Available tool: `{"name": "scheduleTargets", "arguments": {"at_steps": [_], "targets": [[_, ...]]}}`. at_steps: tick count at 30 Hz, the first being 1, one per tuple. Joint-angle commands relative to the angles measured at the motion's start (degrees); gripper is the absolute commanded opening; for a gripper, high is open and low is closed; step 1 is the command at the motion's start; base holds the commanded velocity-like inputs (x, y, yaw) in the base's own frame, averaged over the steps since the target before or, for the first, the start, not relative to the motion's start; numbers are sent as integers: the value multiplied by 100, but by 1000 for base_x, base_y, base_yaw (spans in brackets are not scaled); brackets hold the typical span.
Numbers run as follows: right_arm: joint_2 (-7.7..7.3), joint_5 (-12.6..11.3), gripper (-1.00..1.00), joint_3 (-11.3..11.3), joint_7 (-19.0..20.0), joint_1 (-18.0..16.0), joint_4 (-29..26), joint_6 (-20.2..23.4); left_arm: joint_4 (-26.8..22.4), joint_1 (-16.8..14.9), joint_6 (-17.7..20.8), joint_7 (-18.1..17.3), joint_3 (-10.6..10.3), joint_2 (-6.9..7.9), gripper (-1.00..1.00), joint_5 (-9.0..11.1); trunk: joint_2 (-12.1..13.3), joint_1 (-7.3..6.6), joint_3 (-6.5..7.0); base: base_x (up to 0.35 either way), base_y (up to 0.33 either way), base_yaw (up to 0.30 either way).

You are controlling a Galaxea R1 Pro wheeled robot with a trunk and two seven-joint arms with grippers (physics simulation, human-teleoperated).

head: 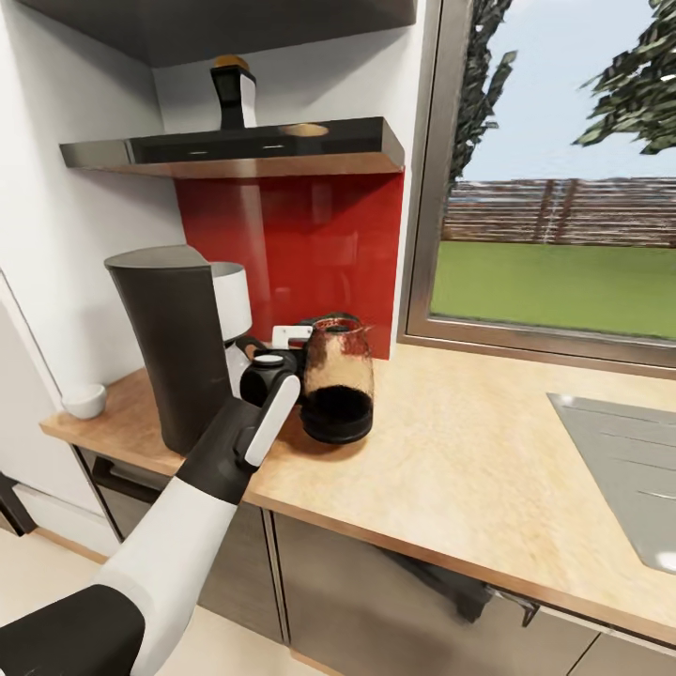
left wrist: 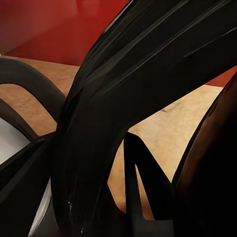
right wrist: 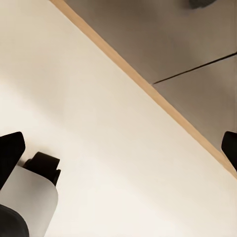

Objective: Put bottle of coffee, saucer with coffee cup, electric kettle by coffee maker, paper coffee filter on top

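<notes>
Head view shows us the electric kettle held just above the tabletop near the coffee maker, with our left end effector at its handle, so we judge the kettle placement is in hand and next calls for lowering the kettle to the tabletop before a clean release. That end effector is pinching the handle, though the left wrist view is a dark blur; the right end effector is spread over the floor

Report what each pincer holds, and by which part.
The left pincer holds the electric kettle by its handle. The right pincer is open over the floor, holding nothing.
</notes>
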Motion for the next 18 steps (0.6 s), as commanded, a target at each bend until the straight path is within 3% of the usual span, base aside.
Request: {"name": "scheduleTargets", "arguments": {"at_steps": [1, 9, 18], "targets": [[-3, 48, 100, -15, 5, -3, 2, -17, -5, -5, 14, 60, -8, 0, -100, 29, -4, 0, -6, 42, 0, 0], [1, 48, 100, -15, 4, -3, 2, -17, -5, -5, 14, 60, -10, 0, -100, 30, -4, 0, -6, 227, 0, 0], [1, 48, 100, -15, 3, -1, 2, -18, 3, -4, 14, 60, -18, 0, -100, 57, -4, 0, -6, 18, 0, 0]]}}
